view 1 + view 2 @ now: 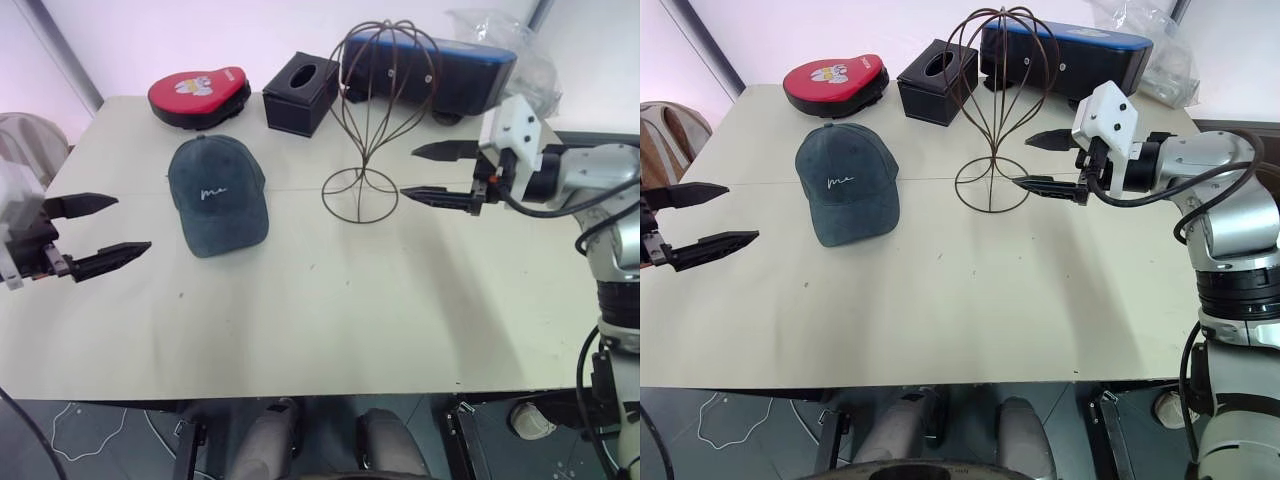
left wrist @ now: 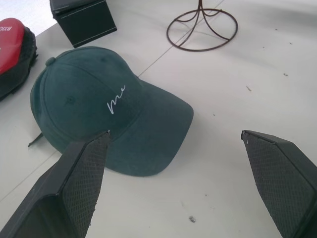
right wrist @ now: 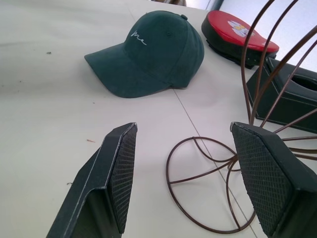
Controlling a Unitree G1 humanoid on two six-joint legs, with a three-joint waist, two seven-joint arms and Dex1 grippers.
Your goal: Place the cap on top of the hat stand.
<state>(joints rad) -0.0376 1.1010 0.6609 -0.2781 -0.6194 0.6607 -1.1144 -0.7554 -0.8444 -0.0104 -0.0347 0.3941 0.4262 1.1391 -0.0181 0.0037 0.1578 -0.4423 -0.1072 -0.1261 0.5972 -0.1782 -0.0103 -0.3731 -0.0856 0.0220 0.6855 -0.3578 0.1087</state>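
The dark teal cap [image 1: 215, 192] lies flat on the table, brim toward the front edge, white script on its front. To its right stands the brown wire hat stand [image 1: 378, 110] on its ring base [image 1: 360, 194], upright and bare. My left gripper [image 1: 112, 230] hovers open at the table's left edge, a short way left of the cap, with nothing between its fingers. My right gripper [image 1: 424, 172] is open just right of the stand's base, fingertips pointing at it, holding nothing. The left wrist view looks onto the cap [image 2: 106, 106]; the right wrist view shows the ring base [image 3: 208, 183].
A flat red padded object [image 1: 198, 95] and a black tissue box [image 1: 301, 92] sit at the back of the table [image 1: 330, 320]. A black and blue case [image 1: 450, 68] with a clear plastic bag lies behind the stand.
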